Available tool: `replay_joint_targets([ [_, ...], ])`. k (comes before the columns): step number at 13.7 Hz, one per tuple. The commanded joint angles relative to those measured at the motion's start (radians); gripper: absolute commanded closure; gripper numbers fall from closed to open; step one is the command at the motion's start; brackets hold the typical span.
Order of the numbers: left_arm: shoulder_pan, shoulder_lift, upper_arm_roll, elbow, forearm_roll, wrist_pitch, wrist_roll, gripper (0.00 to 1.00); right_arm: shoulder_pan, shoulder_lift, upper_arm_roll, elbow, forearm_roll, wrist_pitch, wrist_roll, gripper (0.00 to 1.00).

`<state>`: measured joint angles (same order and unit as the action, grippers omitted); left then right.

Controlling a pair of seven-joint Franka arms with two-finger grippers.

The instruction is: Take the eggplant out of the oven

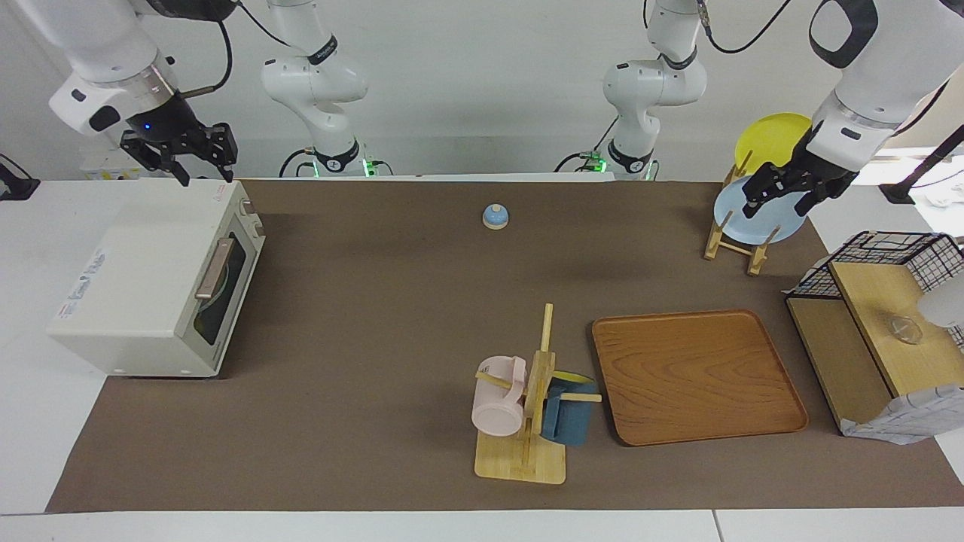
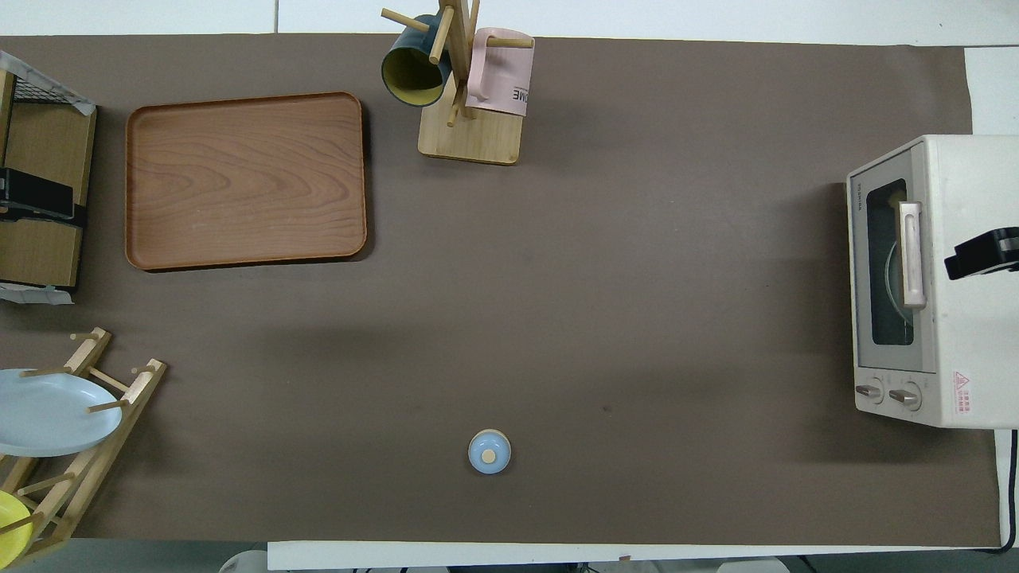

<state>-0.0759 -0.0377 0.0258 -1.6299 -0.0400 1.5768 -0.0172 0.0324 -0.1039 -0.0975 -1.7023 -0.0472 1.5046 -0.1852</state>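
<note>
Facing view: oven (image 1: 154, 290) at the right arm's end of the table, door shut, tan handle (image 1: 214, 269) across the dark glass. Eggplant not discernible through the glass; only a pale curved shape inside, possibly a dish or rack edge. Right gripper (image 1: 194, 154) raised over the middle of the oven's top, fingers spread apart, nothing between them. Left gripper (image 1: 783, 194) up in the air over the wire-sided shelf (image 1: 734, 241), seen against the light blue plate (image 1: 753, 214), fingers parted, holding nothing. Yellow plate (image 1: 772, 139) on the same rack as the blue one, nearer to the robots.

Overhead view: both grippers' dark tips (image 2: 983, 253) in frame, the left over the shelf, the right over the oven's top just beside the handle. Blue bell (image 2: 489, 451) near the robots at mid-table. Wooden tray (image 2: 245, 180) and mug stand (image 2: 470, 119) with pink mug (image 2: 500, 72) and dark blue mug (image 2: 410, 68) farther out. Wire-sided shelf (image 1: 877, 324) at the left arm's end of the table.
</note>
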Motion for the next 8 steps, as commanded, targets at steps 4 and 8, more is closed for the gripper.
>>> replay_joint_targets([
  [4,0.004,-0.014,-0.003,-0.013,0.011,-0.011,0.016,0.00,-0.009,0.090,0.006,-0.149,-0.078,0.219,-0.006,1.00],
  [8,0.004,-0.014,-0.003,-0.013,0.011,-0.011,0.016,0.00,0.000,0.124,0.006,-0.166,-0.141,0.296,-0.020,1.00],
])
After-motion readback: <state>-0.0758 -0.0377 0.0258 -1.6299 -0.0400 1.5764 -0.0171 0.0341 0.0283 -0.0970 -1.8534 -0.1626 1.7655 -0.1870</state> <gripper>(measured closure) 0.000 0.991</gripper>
